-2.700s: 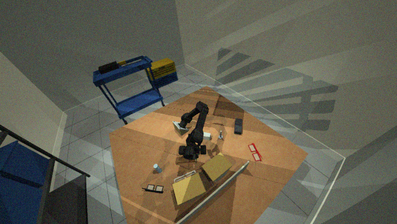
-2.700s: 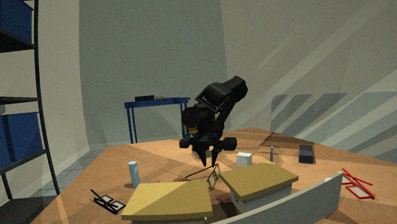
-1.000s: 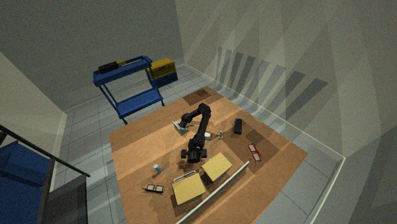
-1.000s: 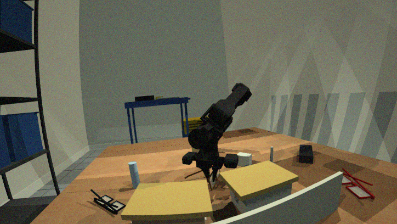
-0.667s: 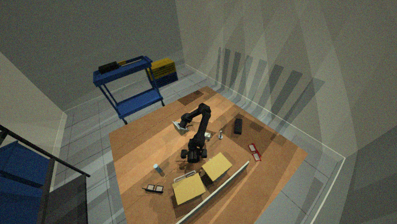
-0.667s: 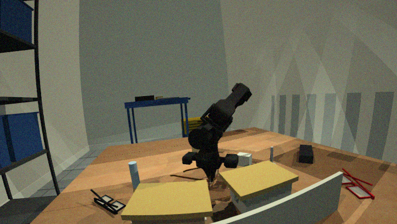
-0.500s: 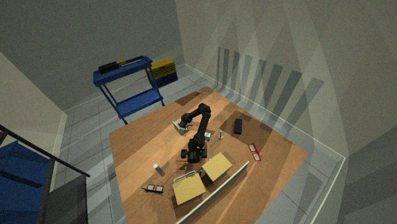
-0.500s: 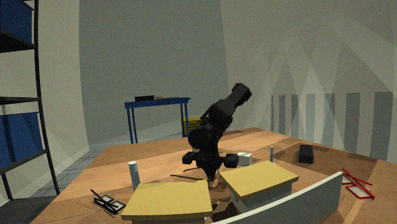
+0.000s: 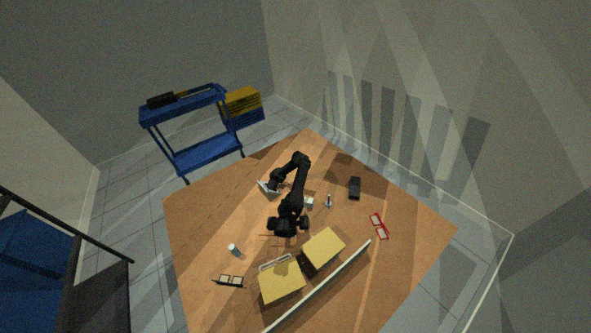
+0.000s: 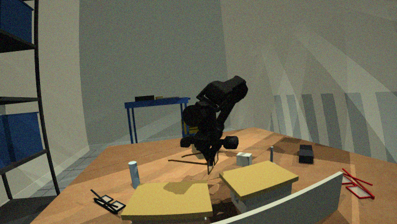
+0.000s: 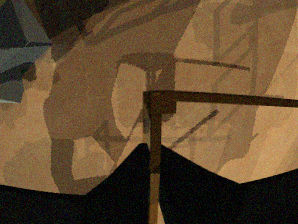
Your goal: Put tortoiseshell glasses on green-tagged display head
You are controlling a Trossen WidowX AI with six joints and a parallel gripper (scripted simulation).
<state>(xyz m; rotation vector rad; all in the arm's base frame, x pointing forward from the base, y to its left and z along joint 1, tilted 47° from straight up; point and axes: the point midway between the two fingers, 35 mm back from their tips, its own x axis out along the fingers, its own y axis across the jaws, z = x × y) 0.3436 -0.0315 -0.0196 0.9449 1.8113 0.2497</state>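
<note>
The tortoiseshell glasses (image 10: 188, 162) (image 11: 230, 99) hang from my gripper (image 10: 211, 163) (image 11: 148, 151), which is shut on the front frame. In the exterior view the temples point left and the lens frames hang under the fingertips. The glasses are in the air, short of the two yellow-topped display heads. The left head (image 9: 282, 283) (image 10: 169, 200) has a pale-framed pair at its front in the top view. The right head (image 9: 323, 248) (image 10: 259, 178) stands beside it, nearer the gripper. No green tag can be made out. My arm hides the fingertips in the top view.
A long pale panel (image 9: 322, 285) (image 10: 291, 199) stands in front of the heads in the exterior view. Black glasses (image 9: 230, 285) and a pale cylinder (image 9: 234, 250) (image 10: 134, 175) are left. A white box (image 10: 244, 159), small post (image 10: 271, 154), black block (image 9: 354, 188) (image 10: 306, 154) and red glasses (image 9: 384, 227) are right.
</note>
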